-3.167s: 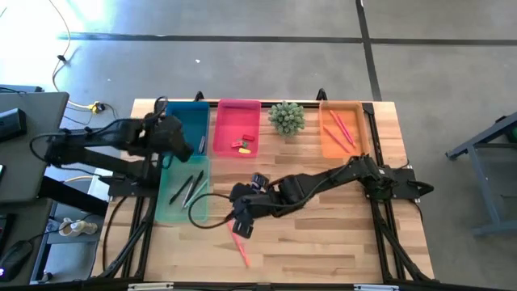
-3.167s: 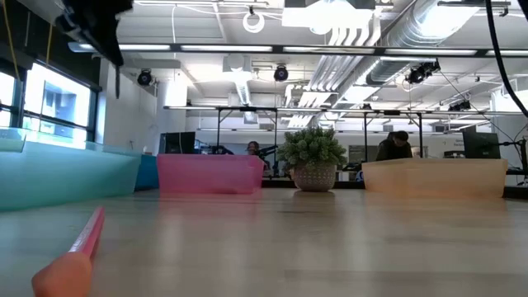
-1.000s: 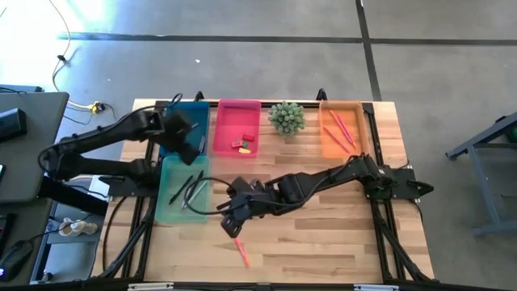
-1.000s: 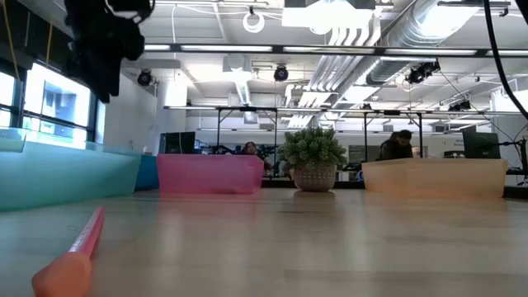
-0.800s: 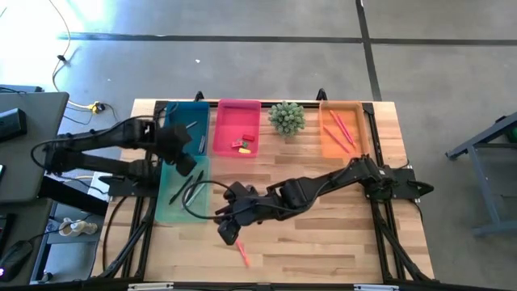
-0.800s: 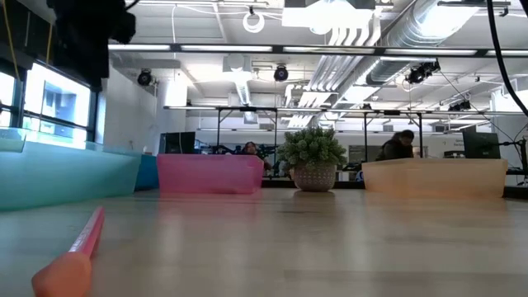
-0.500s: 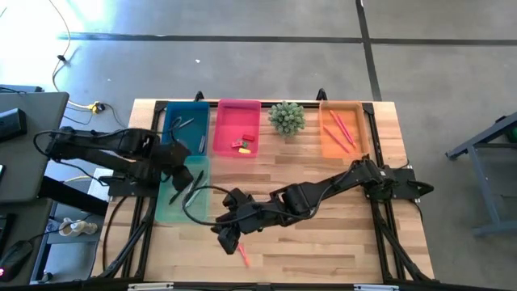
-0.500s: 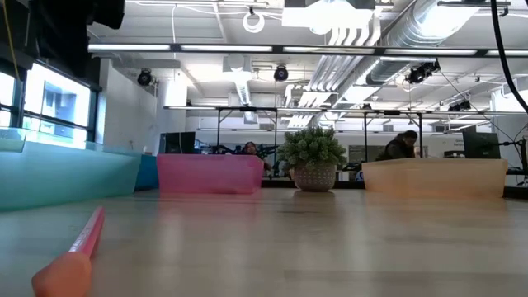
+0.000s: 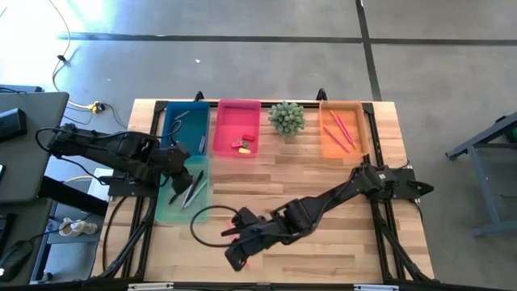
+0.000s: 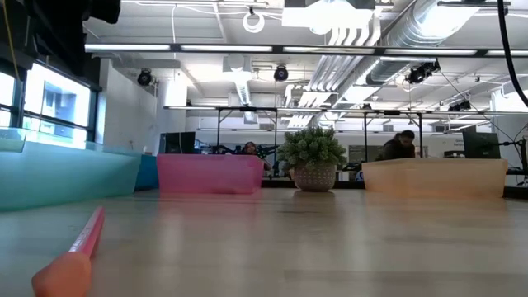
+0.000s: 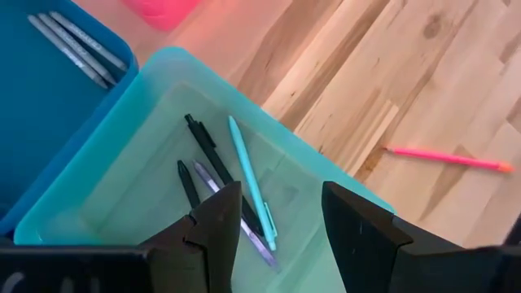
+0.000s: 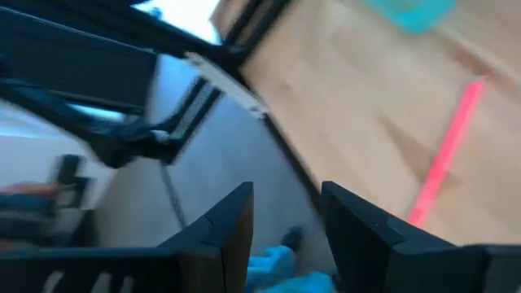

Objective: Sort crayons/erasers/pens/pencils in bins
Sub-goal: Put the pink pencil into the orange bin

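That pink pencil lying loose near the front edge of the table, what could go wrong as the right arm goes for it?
The pink pencil lies flat on the wood, so the right hand may push it instead of gripping it. It sits near the table's front edge, so a nudge might roll it off.

Three bins (image 9: 239, 109) line the table's (image 9: 323, 174) back edge, plant (image 9: 286, 117) between two; fourth bin (image 9: 166, 208) front-left, loose pencil (image 10: 78, 247) near front edge.

Spiky green plant (image 9: 286, 117) between trays on wooden table (image 9: 323, 182); person (image 10: 398, 145) in background.
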Controlling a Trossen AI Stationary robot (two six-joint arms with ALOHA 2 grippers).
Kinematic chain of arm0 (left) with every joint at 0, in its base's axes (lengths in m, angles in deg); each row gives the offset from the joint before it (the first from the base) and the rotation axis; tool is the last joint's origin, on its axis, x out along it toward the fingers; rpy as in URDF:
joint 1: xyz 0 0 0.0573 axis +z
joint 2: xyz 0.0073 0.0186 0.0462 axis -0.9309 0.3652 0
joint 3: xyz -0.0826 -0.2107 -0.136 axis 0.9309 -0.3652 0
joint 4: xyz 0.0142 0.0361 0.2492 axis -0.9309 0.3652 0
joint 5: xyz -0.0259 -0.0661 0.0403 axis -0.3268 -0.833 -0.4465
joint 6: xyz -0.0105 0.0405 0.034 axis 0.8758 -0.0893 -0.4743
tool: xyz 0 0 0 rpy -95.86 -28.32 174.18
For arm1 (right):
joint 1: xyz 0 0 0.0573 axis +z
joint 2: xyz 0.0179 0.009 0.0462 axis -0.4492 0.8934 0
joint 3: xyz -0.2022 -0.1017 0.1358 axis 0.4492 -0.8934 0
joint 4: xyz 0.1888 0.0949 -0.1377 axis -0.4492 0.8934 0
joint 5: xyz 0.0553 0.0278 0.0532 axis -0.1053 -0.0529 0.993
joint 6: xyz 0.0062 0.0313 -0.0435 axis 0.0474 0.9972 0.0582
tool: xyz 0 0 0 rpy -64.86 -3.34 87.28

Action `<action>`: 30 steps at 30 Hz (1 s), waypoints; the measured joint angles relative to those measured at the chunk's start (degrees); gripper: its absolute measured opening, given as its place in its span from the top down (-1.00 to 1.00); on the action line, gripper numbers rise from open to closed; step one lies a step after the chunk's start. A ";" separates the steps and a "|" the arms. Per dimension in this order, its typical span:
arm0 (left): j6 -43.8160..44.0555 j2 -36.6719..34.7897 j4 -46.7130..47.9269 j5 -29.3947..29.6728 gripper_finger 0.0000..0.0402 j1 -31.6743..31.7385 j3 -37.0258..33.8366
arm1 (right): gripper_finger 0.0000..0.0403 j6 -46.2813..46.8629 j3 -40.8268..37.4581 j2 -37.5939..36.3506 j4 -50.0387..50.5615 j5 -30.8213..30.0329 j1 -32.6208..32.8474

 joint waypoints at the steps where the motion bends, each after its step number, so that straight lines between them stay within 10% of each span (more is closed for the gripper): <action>1: 0.00 0.06 0.01 0.38 0.21 0.01 0.00 | 0.32 0.42 0.00 -0.02 -1.24 -0.20 0.27; 17: 3.11 0.12 -0.41 1.57 0.21 -0.02 0.00 | 0.32 7.00 -0.15 4.25 16.41 1.31 0.81; 30: -3.94 6.16 -18.96 1.57 0.21 -11.22 0.00 | 0.32 7.72 -0.09 1.25 38.14 -9.72 0.67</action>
